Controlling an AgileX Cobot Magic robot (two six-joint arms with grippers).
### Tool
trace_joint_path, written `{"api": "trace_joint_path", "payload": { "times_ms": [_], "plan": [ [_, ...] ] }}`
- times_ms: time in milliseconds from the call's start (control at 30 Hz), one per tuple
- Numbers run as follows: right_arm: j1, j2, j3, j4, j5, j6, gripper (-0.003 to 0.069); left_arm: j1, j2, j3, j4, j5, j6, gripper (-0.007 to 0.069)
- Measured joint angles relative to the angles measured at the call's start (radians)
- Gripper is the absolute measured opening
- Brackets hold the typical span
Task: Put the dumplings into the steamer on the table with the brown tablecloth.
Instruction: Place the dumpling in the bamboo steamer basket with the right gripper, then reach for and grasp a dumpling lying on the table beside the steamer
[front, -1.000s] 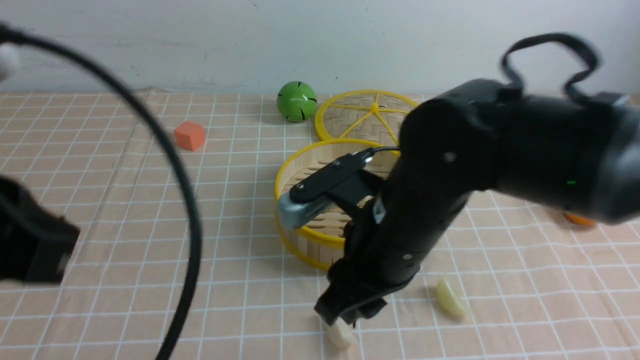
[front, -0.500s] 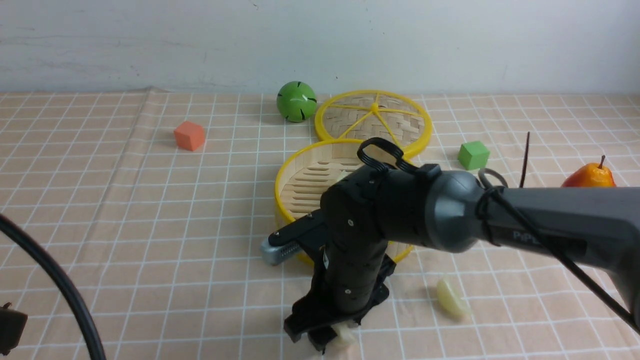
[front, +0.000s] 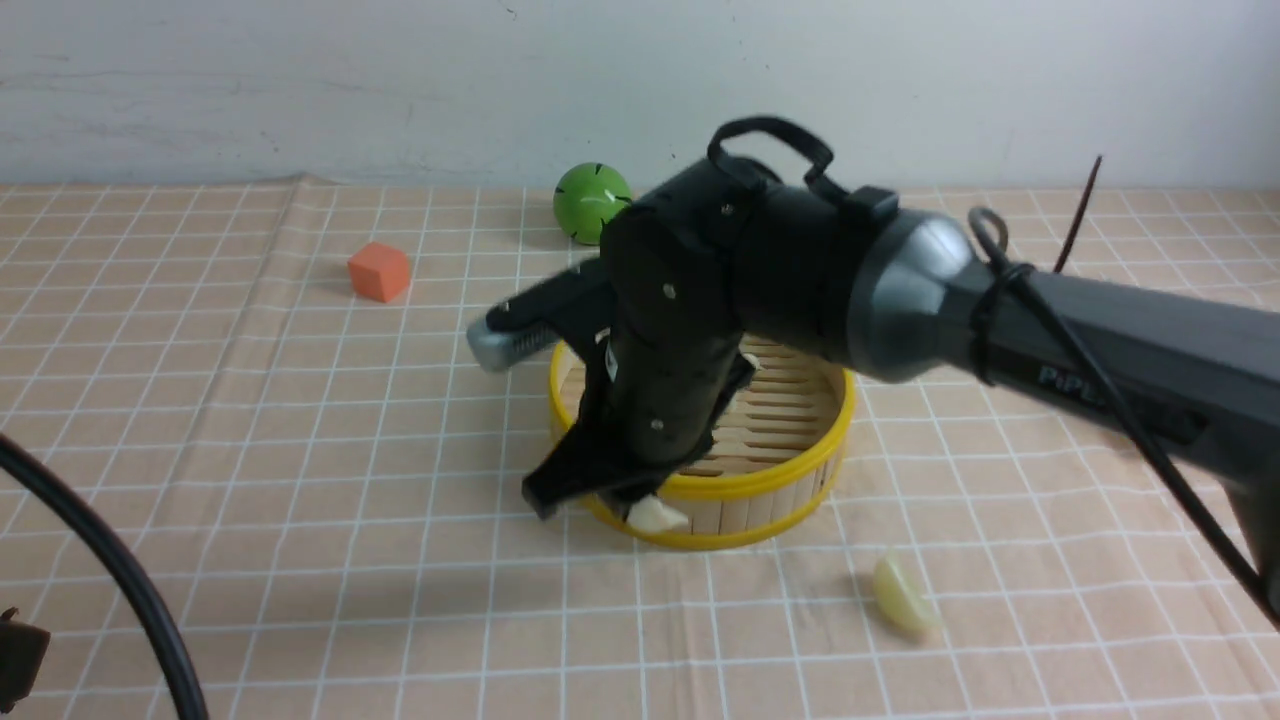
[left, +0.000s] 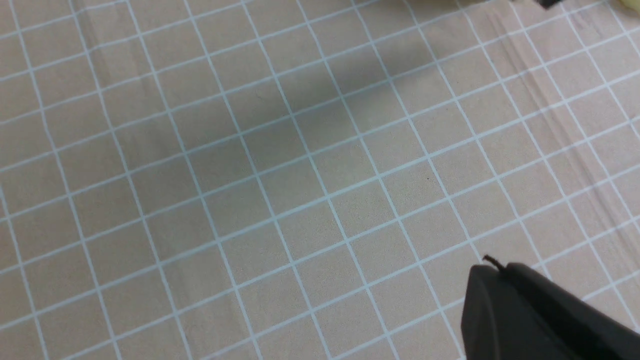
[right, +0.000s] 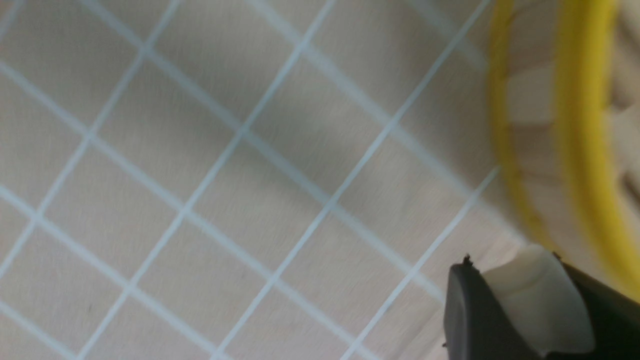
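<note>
Cream-white crescent toy dumpling (front: 655, 513) sits clamped between right fingers (front: 560, 485), just beside yellow-rimmed bamboo steamer (front: 770, 505); next, probably lift over rim, release.

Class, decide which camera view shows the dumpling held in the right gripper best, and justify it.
The right wrist view: the dumpling appears large and close, clamped in the right gripper. The front view shows it small, partly hidden under that gripper, before the steamer. The left wrist view misses it.

- Looks like a robot lab bench: bare white wall (front: 300, 80) behind a gridded brown tablecloth (front: 250, 450).
- Toy props lie about: orange cube (front: 379, 271), green ball (front: 592, 203).
</note>
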Motion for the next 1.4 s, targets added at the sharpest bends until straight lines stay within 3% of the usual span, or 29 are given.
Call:
{"api": "trace_joint_path", "payload": {
  "times_ms": [233,500,600,700,867,1067,1333,1400],
  "plan": [
    [-0.103,0.009,-0.066,-0.085,-0.124,0.143,0.0165,0.000,0.000,0.000,0.010,0.000,0.000,-0.0013],
    [-0.151,0.114,-0.066,-0.064,-0.132,0.163,0.0169,0.000,0.000,0.000,0.025,0.000,0.000,-0.0013],
    [-0.148,0.140,-0.066,-0.033,-0.123,0.163,0.0216,0.000,0.000,0.000,0.029,0.000,0.000,-0.0013],
    [-0.148,0.135,-0.073,-0.008,-0.094,0.163,0.0353,0.000,0.000,0.000,0.030,0.000,0.000,-0.0013],
    [-0.148,0.061,-0.106,-0.002,0.016,0.111,0.0482,0.000,0.000,0.000,0.030,0.000,0.000,-0.0013],
    [-0.150,-0.107,-0.087,-0.018,0.181,0.008,0.0519,0.000,0.000,0.000,0.031,0.000,0.000,-0.0012],
    [-0.158,-0.274,0.313,-0.036,0.178,0.019,0.0521,0.000,0.000,0.000,0.029,0.000,0.000,-0.0008],
    [-0.160,-0.304,0.457,-0.059,0.083,0.082,0.0521,0.000,0.000,0.000,0.021,0.000,0.000,-0.0006]
  ]
}}
